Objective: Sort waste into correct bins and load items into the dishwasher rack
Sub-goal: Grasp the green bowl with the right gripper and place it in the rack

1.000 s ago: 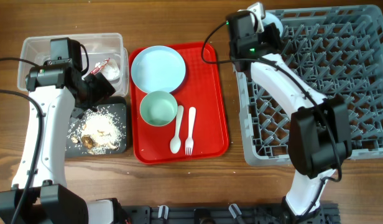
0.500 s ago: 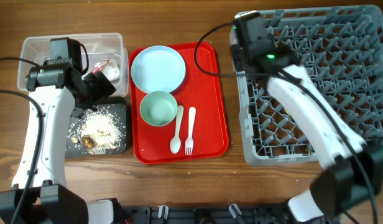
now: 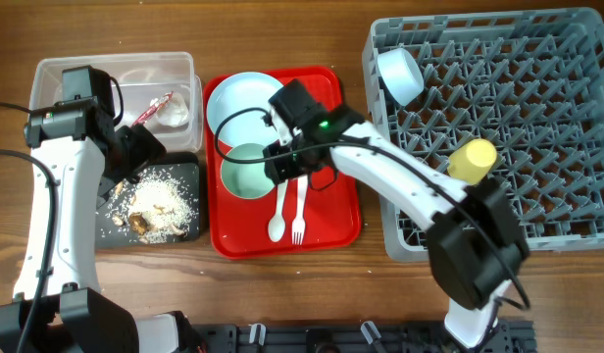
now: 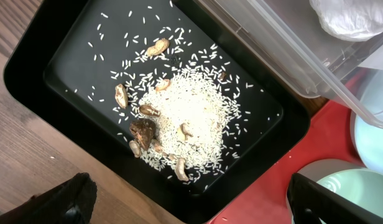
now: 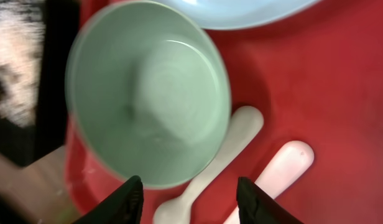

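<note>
My left gripper (image 3: 135, 155) (image 4: 191, 202) is open and empty above the black tray (image 3: 189, 173) (image 4: 73, 56), which holds brownish food scraps with rice (image 3: 153, 201) (image 4: 185, 118). The red-and-white wrapper (image 3: 160, 102) lies in the clear tub (image 3: 47, 69). My right gripper (image 3: 287, 165) (image 5: 191, 202) is open and empty, low over the pale green bowl's right rim, beside the white spoon. The white fork (image 3: 300, 208) (image 5: 272, 174) lies next to the spoon. The light blue plate (image 3: 248, 103) is behind them. A light blue bowl (image 3: 400, 74) and a yellow cup (image 3: 472, 160) sit in the grey rack (image 3: 537, 118).
The plate, green bowl, spoon and fork rest on a red serving tray (image 3: 336, 147) (image 5: 328, 74) between the bins and the rack. A white crumpled item (image 3: 175, 113) also lies in the clear tub. The right arm stretches from the rack's front across to the tray.
My right arm has swung from the rack's far-left corner to low over the red tray, leaving the light blue bowl in the rack. My left gripper has shifted slightly.
</note>
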`<state>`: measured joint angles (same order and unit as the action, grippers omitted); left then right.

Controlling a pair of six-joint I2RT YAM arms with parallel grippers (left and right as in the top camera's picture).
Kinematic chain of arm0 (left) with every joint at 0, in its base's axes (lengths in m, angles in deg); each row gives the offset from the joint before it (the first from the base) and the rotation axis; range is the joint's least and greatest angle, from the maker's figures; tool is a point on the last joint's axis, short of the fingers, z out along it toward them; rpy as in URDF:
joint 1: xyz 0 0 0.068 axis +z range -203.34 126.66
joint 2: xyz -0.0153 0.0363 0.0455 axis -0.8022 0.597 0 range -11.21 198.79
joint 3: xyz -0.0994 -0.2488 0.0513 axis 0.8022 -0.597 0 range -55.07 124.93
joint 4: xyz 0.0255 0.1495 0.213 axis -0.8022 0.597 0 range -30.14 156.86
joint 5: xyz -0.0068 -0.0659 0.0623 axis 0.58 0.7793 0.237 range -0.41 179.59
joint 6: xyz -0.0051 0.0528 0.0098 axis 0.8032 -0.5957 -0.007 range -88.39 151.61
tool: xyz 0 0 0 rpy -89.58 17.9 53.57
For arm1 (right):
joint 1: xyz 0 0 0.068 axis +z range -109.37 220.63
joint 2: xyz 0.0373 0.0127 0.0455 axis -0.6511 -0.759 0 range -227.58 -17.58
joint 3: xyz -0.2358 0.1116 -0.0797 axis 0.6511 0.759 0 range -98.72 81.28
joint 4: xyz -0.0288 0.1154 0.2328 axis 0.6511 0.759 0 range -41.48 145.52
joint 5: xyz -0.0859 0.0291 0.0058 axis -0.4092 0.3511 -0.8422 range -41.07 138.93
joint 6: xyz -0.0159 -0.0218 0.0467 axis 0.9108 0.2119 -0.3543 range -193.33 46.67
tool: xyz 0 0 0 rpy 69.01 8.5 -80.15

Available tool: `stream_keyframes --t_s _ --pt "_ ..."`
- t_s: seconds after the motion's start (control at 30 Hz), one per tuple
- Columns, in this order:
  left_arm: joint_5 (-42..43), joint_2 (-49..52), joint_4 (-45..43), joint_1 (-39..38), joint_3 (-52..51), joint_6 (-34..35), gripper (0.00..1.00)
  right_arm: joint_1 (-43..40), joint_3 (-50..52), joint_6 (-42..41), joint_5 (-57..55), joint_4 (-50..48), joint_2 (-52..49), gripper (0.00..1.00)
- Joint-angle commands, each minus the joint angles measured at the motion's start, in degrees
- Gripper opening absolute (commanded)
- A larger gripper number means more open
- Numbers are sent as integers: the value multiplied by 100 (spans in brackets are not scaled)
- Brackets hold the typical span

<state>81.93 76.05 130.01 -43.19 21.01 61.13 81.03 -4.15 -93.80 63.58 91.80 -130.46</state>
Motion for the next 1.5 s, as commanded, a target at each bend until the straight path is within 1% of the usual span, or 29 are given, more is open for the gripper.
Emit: stream_keyframes --t_s 0.0,0.03,0.07,0.1,0.17,0.27,0.4,0.47,0.5,0.57,0.6,0.63,0.67,0.7,0.73,0.77,0.83,0.87,0.93,1.0,1.03,1.07,1.13,1.2,1.3,1.37,1.47 --pt "-55 -92 -7 24 9 98 100 50 42 -446 -372 -63 -396 41" --pt "-52 -92 -20 24 9 98 100 48 42 -673 -468 -70 -503 37" --pt "-52 -92 -26 24 9 98 100 48 42 -717 -544 -105 -577 34" --pt "-52 -92 -24 24 9 98 100 48 42 -774 -590 -142 -619 29" --pt "-52 -92 -26 24 9 98 100 48 42 -824 -592 -236 -619 17" --pt "-52 -92 -24 24 9 98 100 48 42 -1023 -787 -291 -619 4" --pt "-52 -92 -26 24 9 98 100 46 42 -1117 -957 -249 -619 4" --pt "-52 -92 -28 24 9 98 100 46 13 -938 -975 -256 -592 4" --pt "-52 -92 -26 24 9 98 100 4 -57 -682 -1091 -195 -444 4" --pt "-52 -92 -28 24 9 98 100 -323 -136 -629 -2116 -61 505 4" --pt "-52 -92 -28 24 9 98 100 -516 -136 -367 -2551 -61 935 4" --pt "-55 -92 -28 24 9 98 100 -785 -136 0 -3220 -72 1419 4" --pt "-52 -92 -35 24 9 98 100 -1163 -136 610 -4065 -214 1871 4" --pt "-52 -92 -50 24 9 101 100 -1373 -136 1152 -4352 -361 2052 4" --pt "-52 -92 -72 24 9 98 100 -1858 -136 2120 -4996 -769 2323 4" --pt "-52 -92 -76 24 9 98 100 -2216 -136 2734 -5381 -1154 2376 4" --pt "-52 -92 -142 24 9 101 100 -2859 -125 4503 -5521 -1871 2277 4" --pt "-52 -92 -175 24 9 98 100 -3018 -125 4922 -5781 -2050 2205 4" --pt "-52 -92 -219 24 9 101 100 -3379 -125 5565 -6701 -2671 1799 4" --pt "-52 -92 -243 24 9 101 100 -3515 -125 5611 -7079 -3062 1349 4" --pt "-52 -92 -243 24 9 101 100 -3512 -125 5606 -7528 -3386 1056 4" --pt "-52 -92 -243 24 9 101 100 -3512 -125 5604 -7718 -3550 892 4" --pt "-52 -92 -243 24 9 101 100 -3512 -125 5237 -7965 -3633 485 4" --pt "-52 -92 -247 24 9 101 100 -3436 -111 4822 -7840 -3353 162 4" --pt "-50 -92 -317 24 9 101 100 -3383 120 4035 -7117 -2844 68 4" --pt "-50 -92 -326 24 9 101 100 -3383 153 3801 -7034 -2736 68 4" --pt "-52 -92 -328 24 9 101 100 -3383 157 3797 -7099 -2761 57 4"
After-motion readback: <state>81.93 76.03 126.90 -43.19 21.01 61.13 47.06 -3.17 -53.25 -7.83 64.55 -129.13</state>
